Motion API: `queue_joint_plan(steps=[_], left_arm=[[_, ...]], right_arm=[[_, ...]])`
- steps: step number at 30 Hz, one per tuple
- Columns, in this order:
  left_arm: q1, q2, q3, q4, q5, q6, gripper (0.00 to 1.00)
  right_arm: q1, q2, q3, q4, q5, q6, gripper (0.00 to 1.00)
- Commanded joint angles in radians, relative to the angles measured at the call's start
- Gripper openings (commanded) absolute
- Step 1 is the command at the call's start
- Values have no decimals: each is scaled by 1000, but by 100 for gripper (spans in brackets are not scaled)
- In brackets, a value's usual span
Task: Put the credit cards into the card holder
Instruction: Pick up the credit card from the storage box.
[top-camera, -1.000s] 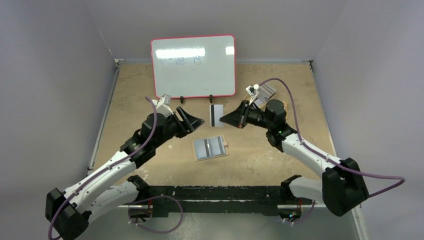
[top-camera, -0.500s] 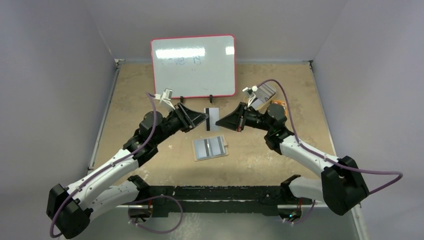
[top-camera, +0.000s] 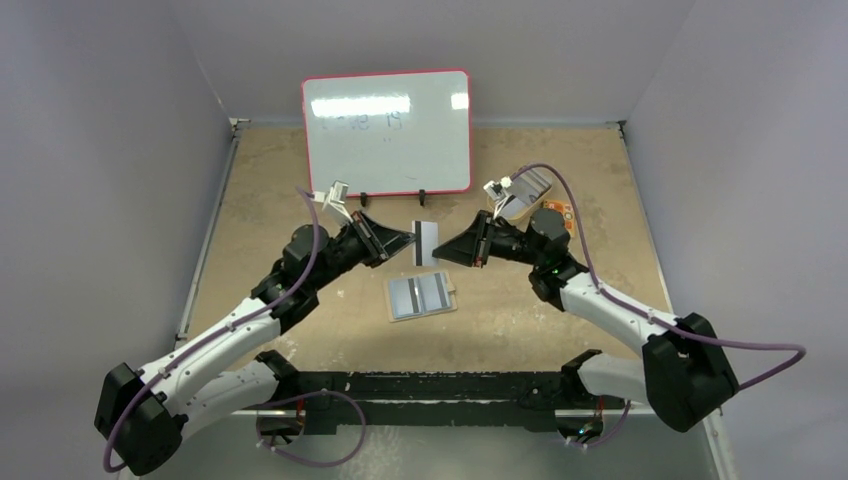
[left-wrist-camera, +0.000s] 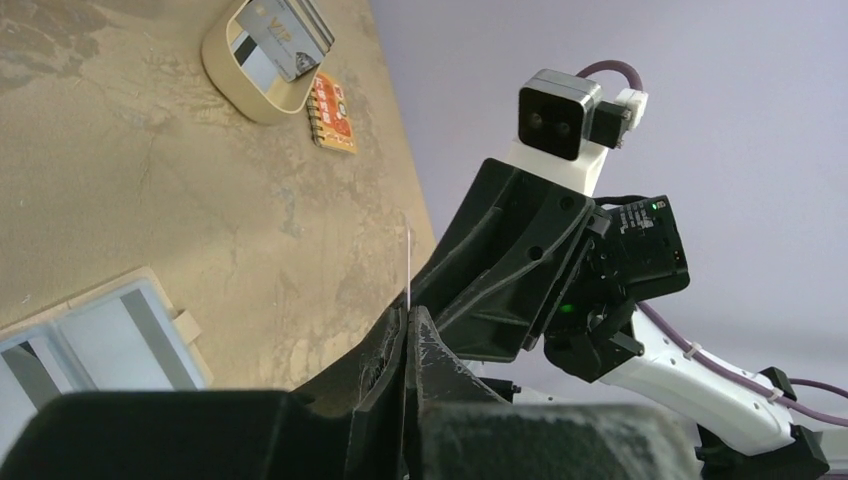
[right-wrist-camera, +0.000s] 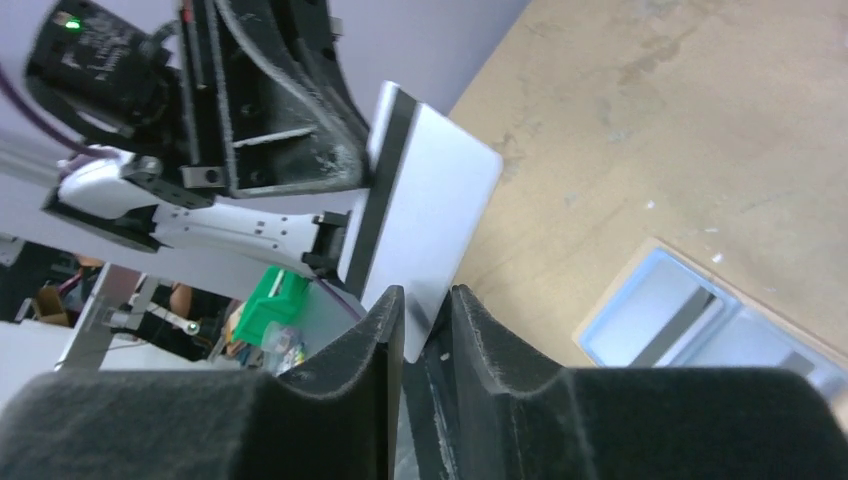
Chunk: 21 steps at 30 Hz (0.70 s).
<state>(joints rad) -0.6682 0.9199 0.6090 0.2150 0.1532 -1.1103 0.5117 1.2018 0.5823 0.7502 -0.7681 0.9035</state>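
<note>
A white credit card (top-camera: 426, 242) with a black stripe stands on edge in the air between both arms, above the table. My left gripper (top-camera: 409, 240) is shut on its left edge; in the left wrist view the card (left-wrist-camera: 408, 265) shows as a thin line rising from the closed jaws (left-wrist-camera: 408, 318). My right gripper (right-wrist-camera: 428, 298) is slightly open, its jaws standing apart around the card's (right-wrist-camera: 425, 210) lower corner. The tan card holder (top-camera: 421, 296) lies open on the table below, striped cards in its clear sleeves (right-wrist-camera: 690, 318).
A tan oval dish (left-wrist-camera: 262, 62) holding more cards sits at the back right, a small orange item (left-wrist-camera: 332, 112) beside it. A red-framed whiteboard (top-camera: 387, 130) stands at the back. The right wrist camera (left-wrist-camera: 562, 115) faces my left gripper closely.
My left gripper came in from the left and closed on the card's free edge. The right gripper's jaws, shut on the card before, have parted a little.
</note>
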Motion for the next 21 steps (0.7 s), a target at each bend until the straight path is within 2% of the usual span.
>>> queue_joint_plan(steps=[1, 3, 7, 13, 21], left_arm=[[-2, -6, -4, 11, 11, 39, 0], [-3, -6, -13, -8, -5, 53, 0], [-3, 44, -53, -32, -55, 96, 0], [-4, 144, -112, 45, -37, 72, 0], [-4, 210, -163, 54, -52, 64, 0]], right_arm=[[9, -46, 29, -170, 51, -103, 30], [8, -72, 40, -273, 122, -151, 38], [10, -86, 40, -412, 316, -230, 38], [9, -11, 32, -508, 480, -297, 44], [10, 156, 37, -527, 506, -329, 44]])
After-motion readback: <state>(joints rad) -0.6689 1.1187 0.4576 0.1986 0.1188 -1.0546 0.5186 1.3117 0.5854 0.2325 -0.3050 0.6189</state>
